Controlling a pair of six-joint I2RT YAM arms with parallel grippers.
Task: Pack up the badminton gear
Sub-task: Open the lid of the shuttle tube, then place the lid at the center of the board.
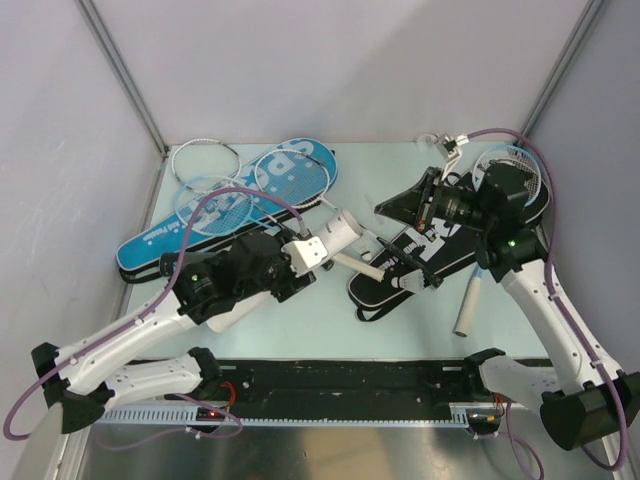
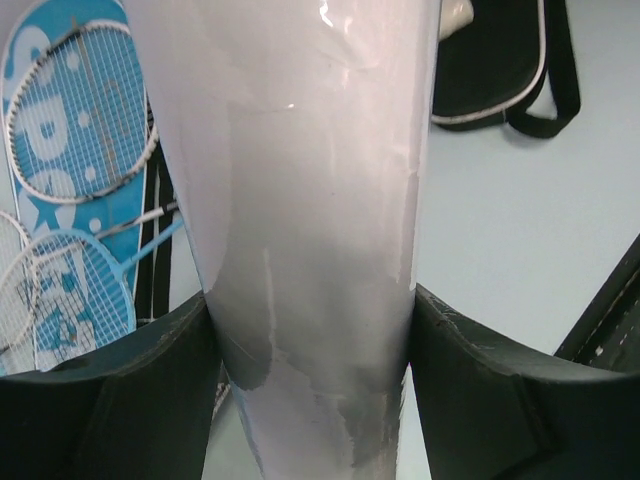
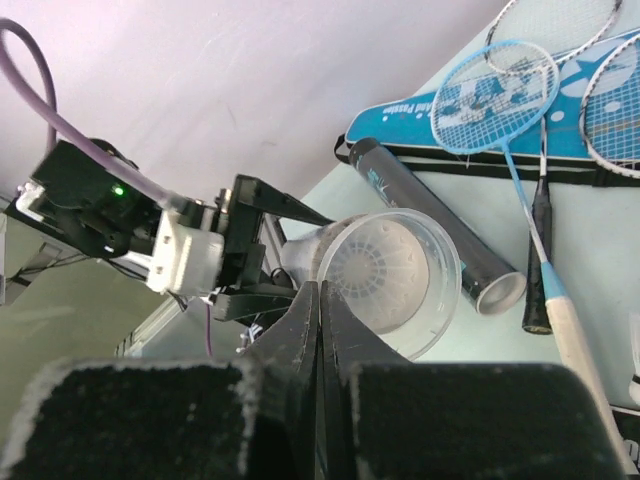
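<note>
My left gripper (image 1: 322,245) (image 2: 312,340) is shut on a white shuttle tube (image 1: 342,228) (image 2: 310,180), held off the table with its open mouth towards the right arm. Inside the tube (image 3: 392,275) I see white shuttlecocks (image 3: 372,268). My right gripper (image 1: 382,208) (image 3: 320,288) is shut with nothing between its fingers, its tips just in front of the tube's rim. A black shuttle tube (image 3: 430,215) lies on the table beyond. Rackets (image 1: 292,172) (image 3: 497,95) lie on the blue cover (image 1: 160,240) (image 3: 400,112). The black cover (image 1: 440,258) (image 2: 495,70) lies under the right arm.
A white-headed racket (image 1: 205,160) lies at the back left, and another racket (image 1: 515,170) rests at the back right by the black cover. Its white grip handle (image 1: 467,305) lies near the right arm. The enclosure walls stand close on both sides.
</note>
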